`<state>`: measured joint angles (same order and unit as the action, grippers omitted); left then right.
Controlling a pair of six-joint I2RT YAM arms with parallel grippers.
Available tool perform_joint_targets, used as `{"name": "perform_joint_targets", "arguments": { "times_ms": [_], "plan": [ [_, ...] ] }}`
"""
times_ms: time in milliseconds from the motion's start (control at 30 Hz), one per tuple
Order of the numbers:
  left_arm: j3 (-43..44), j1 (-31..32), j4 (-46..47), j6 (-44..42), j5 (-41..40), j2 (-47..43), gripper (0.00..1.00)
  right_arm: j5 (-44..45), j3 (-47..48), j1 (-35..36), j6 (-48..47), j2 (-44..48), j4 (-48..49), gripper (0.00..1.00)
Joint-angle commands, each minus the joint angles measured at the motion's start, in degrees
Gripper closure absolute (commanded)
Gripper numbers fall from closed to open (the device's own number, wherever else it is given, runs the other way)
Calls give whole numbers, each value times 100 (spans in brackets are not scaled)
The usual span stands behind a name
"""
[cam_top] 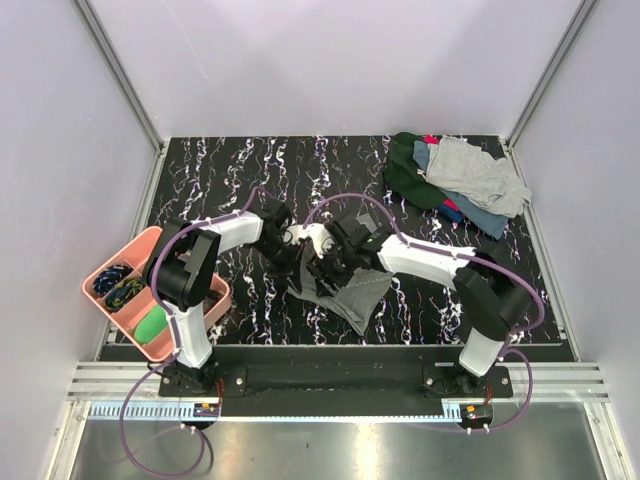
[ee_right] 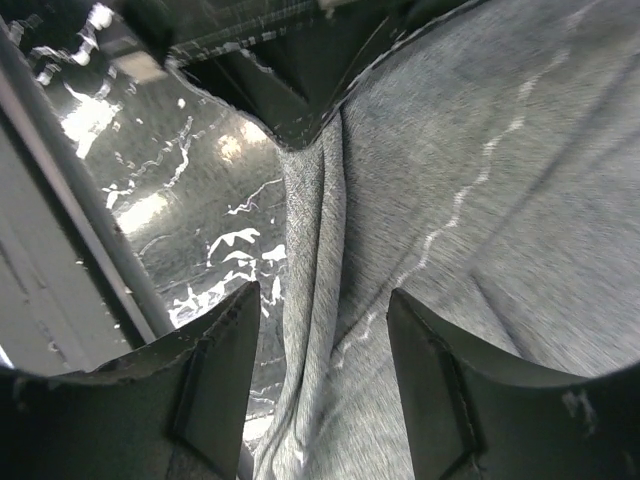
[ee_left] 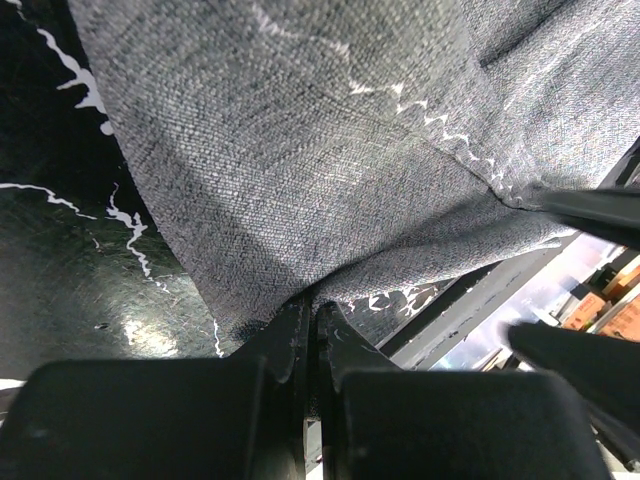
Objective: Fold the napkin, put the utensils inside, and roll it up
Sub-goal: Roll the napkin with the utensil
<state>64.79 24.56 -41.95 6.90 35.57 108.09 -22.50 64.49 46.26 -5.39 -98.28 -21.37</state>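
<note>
Overhead, a multicoloured heap of cloths (cam_top: 455, 180) in green, light grey and blue is lying at the far right corner of the black, white-veined table (cam_top: 220, 180), well apart from both arms. A pink tray (cam_top: 115, 255) is sitting at the table's left edge, just beside the left arm's base. One of its compartments is holding small dark blue and yellowish items (cam_top: 120, 288) too small to identify, and a nearer one is holding something green (cam_top: 152, 322). The two arms are meeting at the middle of the table, and their wrists are hiding much of what lies between them from above. The grey napkin (cam_top: 358, 292) is lying bunched there, spilling toward the near edge on the right arm's side. The left gripper (ee_left: 312, 318) is pinching the napkin's (ee_left: 330, 150) edge, its fingers (ee_left: 290, 340) pressed tightly together on the fabric, so that the cloth is stretching away from them over the dark tabletop. The right gripper (ee_right: 320, 340) is standing spread wide, its fingers (ee_right: 225, 370) straddling a raised ridge of the napkin (ee_right: 480, 200) that is running up toward the other gripper's clamped tips. Whether the right fingers are touching the cloth cannot be told.
</note>
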Motion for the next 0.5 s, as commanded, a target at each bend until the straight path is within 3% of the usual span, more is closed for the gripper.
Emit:
{"name": "perform_joint_targets", "arguments": {
  "times_ms": [0, 200, 267, 333, 467],
  "plan": [
    [112, -39, 47, -74, 11, 89, 100, 167, 204, 172, -112, -322, 256, 39],
    [121, -39, 73, -48, 55, 107, 100, 316, 196, 217, -85, -534, 256, 48],
    [121, -47, 82, -39, 81, 107, 100, 352, 196, 225, -59, -596, 256, 69],
    [139, -47, 100, -30, 99, 106, 99, 326, 204, 208, -41, -648, 247, 79],
    [121, -47, 196, -13, -41, -138, 79, 124, 161, 173, 3, -780, 238, 85]
  ]
}}
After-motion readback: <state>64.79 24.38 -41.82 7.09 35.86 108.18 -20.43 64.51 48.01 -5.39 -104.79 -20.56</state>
